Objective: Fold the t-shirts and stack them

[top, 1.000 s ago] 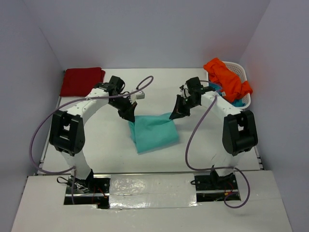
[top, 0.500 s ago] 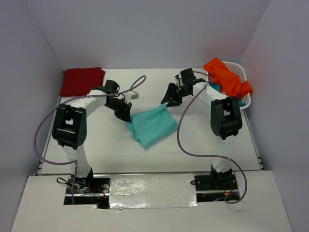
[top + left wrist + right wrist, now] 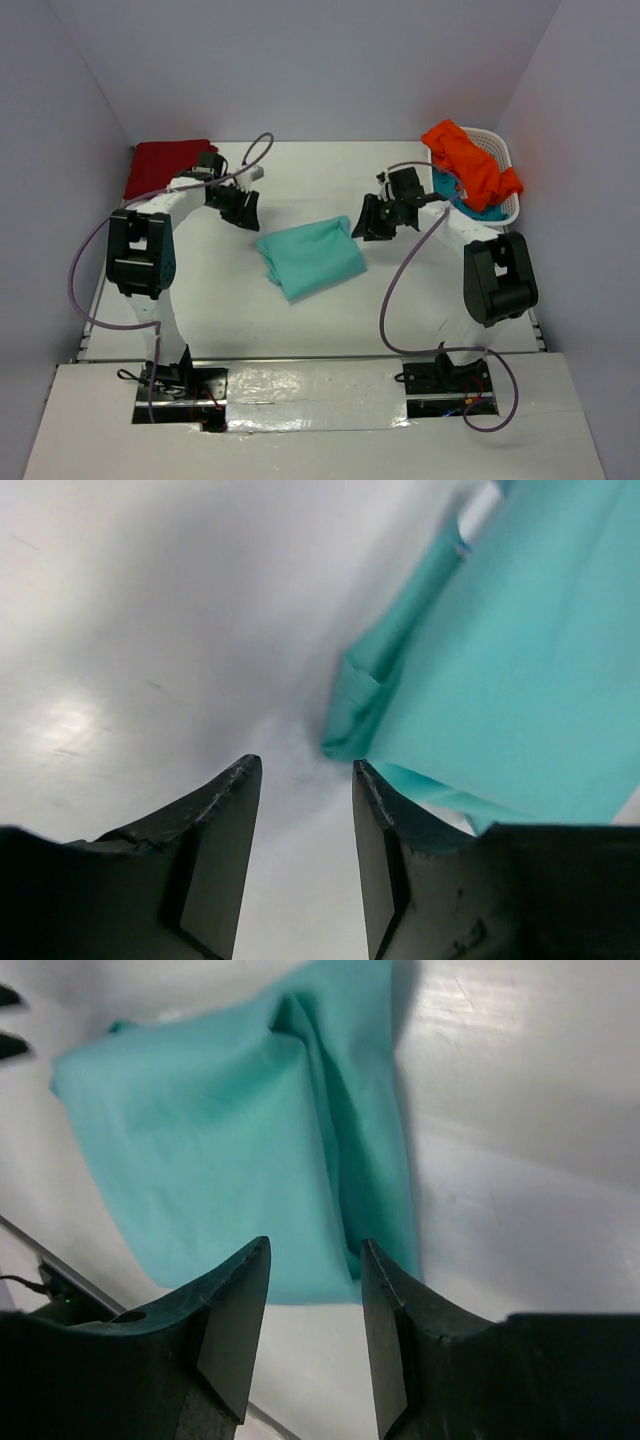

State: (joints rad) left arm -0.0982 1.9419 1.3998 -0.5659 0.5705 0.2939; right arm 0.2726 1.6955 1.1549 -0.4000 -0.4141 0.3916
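Careful: the soft, creased mint-aqua cloth t-shirt (image 3: pixel 310 257), folded to a loose rectangle on the tabletop (image 3: pixel 230 320), may flop open if you snag its edge. Left fingers (image 3: pixel 240 792) & right fingers (image 3: pixel 250 1272) flank it, approx half open w/ nothing held. Folded dark red shirt (image 3: pixel 168 167) far left of it; limp orange shirt (image 3: pixel 465 160) far right.

Mint t-shirt (image 3: pixel 310 257): soft matt cloth. Table (image 3: pixel 225 290): smooth white, faint sheen. Basket (image 3: pixel 498 143): white plastic mesh.
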